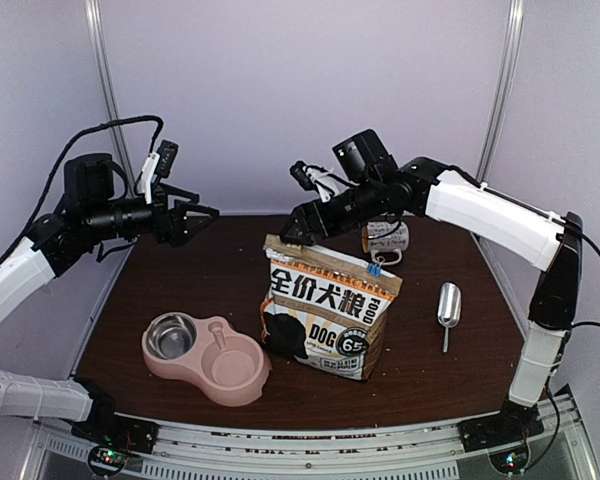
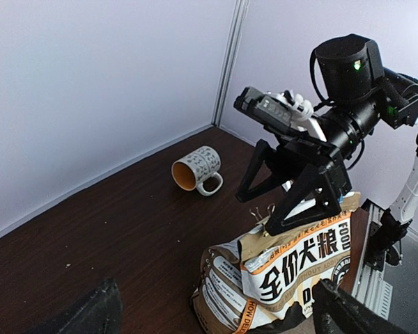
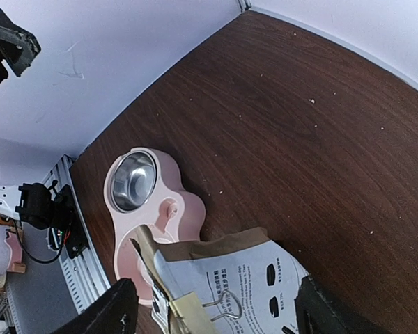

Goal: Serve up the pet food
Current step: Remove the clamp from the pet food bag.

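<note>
A dark brown table, flecked with crumbs, stands within pale lilac walls, bearing a dog-food bag. The left gripper and right gripper gape wide, empty.

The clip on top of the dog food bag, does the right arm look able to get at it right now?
Probably yes. The right gripper hangs open just above the folded top of the bag, the clip shows uncovered below it, and the left gripper is far off.
</note>
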Robot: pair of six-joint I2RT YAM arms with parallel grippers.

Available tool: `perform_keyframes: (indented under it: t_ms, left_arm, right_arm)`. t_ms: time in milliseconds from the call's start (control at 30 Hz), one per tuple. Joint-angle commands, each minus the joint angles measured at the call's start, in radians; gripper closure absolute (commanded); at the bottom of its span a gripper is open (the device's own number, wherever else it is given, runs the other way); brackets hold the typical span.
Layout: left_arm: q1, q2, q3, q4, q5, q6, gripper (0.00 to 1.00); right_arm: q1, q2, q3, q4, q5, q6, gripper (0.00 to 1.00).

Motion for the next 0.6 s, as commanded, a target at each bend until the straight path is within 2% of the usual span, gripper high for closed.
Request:
perform_keyframes:
  t_ms: [0, 233, 567]
  left_arm:
    - [0.000, -0.016, -0.009, 0.055, -0.006, 0.003, 0.02]
    - [0.001, -0.009, -0.009, 0.057, -0.001, 0.003, 0.02]
    - [0.001, -0.009, -0.011, 0.057, -0.006, 0.005, 0.02]
  right_arm:
    - [-0.026, 0.013, 0.035, -0.029, -0.093, 0.005, 0.24]
    - [-0.026, -0.011, 0.023, 0.002, -0.239, -0.010, 0.37]
    - [-0.027, -0.006, 0.020, 0.005, -0.259, -0.012, 0.53]
